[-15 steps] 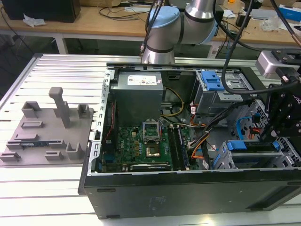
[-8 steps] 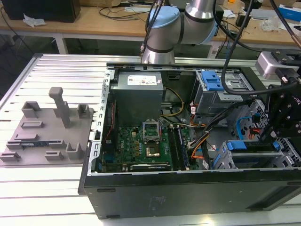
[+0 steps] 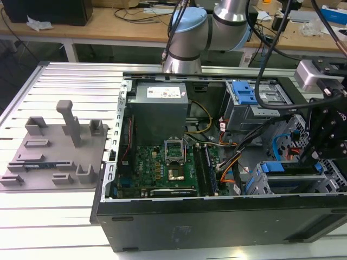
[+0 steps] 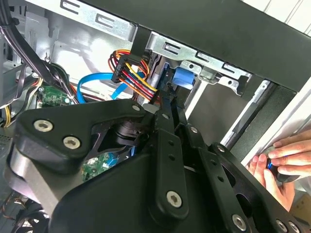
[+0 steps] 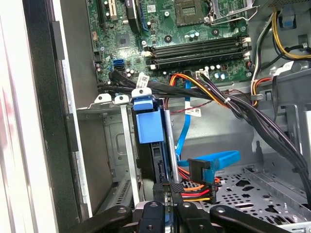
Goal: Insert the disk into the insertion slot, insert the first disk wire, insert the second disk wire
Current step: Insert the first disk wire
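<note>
Seemingly disk [image 5: 146, 127] sitting in insertion slot [image 5: 111, 150], four o'clock of case [image 3: 217, 216] in exterior view; gripper [image 5: 167, 186] fingers pressing together beside wire plugs [image 5: 197, 169]; seating unconfirmed.

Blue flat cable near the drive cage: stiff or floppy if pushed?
Probably springy rather than limp: the blue flat cable holds its own curve in mid-air. Likely light, and apt to twist, being a thin ribbon.
</note>
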### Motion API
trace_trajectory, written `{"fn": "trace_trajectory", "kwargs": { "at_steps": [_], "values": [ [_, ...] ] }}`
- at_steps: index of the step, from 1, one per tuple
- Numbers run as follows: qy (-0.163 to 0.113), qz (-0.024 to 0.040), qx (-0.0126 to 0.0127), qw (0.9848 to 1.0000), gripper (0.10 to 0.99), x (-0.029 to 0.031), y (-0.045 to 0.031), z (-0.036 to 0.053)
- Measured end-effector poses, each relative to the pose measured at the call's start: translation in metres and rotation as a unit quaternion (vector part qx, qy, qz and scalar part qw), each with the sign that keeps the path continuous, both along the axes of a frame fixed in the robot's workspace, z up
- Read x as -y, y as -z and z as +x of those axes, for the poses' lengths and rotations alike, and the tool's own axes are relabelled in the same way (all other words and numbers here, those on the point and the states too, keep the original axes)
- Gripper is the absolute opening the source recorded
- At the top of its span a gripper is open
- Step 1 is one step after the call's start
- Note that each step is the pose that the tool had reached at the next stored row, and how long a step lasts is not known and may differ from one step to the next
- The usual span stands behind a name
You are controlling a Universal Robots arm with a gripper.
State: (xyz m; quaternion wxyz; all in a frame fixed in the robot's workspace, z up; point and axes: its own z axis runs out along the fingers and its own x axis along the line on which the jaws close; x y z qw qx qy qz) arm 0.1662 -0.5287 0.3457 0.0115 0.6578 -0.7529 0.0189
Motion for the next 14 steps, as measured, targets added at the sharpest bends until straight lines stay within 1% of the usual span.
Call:
{"fn": "trace_trajectory", "kwargs": {
  "at_steps": [8, 11, 14],
  "values": [
    [0.000, -0.0021, 0.0000, 1.0000, 0.165, 0.0000, 0.0039, -0.0001],
    [0.000, -0.0015, 0.0000, 1.0000, 0.165, 0.0000, 0.0061, -0.0002],
    [0.000, -0.0028, 0.0001, 1.0000, 0.165, 0.0000, 0.0067, -0.0003]
  ]
}}
